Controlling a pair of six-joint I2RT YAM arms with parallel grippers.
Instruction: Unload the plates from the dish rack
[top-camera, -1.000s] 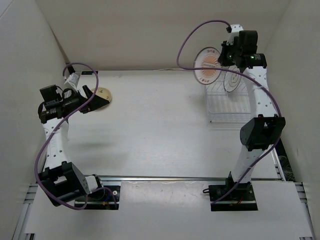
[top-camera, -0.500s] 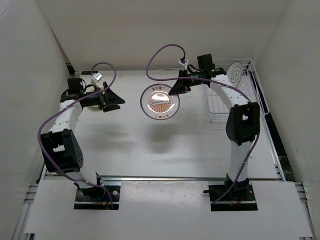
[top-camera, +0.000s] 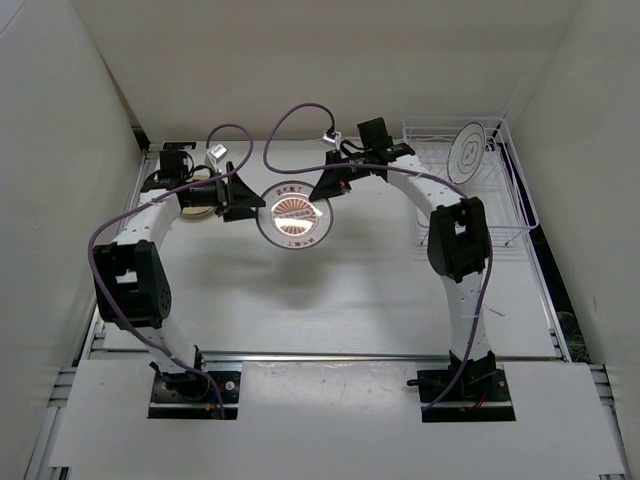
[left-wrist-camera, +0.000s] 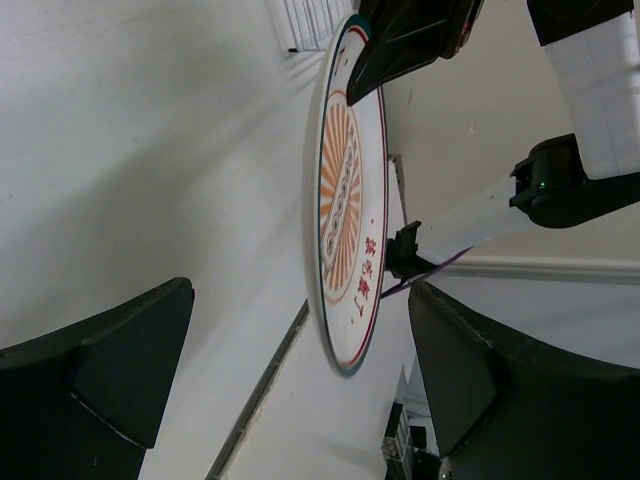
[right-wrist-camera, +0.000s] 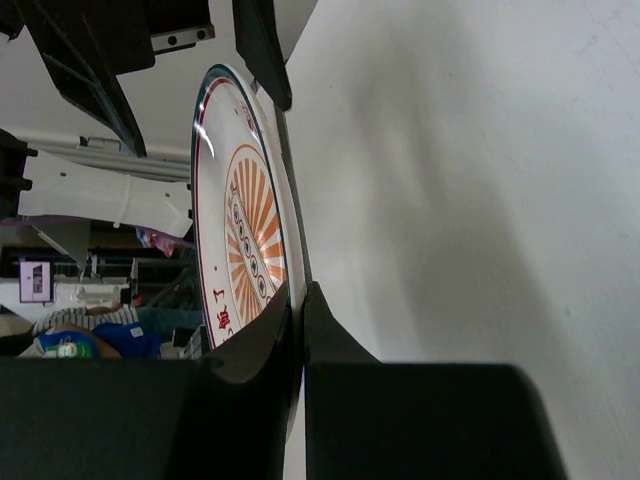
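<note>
At upper centre, black left gripper (top-camera: 250, 196) gapes wide; black right gripper (top-camera: 322, 190) pinches a white orange-patterned plate (top-camera: 293, 220).

white plate (top-camera: 293, 215) with orange-red sunburst, grey-ringed plate (top-camera: 467, 152) and white dish rack (top-camera: 500, 210).

Patterned plate (top-camera: 293, 216) now mid-table, near left fingers (top-camera: 238, 192).

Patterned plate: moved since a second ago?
Yes. In the top view the patterned plate went from the dish rack leftward to mid-table, pinched in the right gripper, now just ahead of the open left gripper.
</note>
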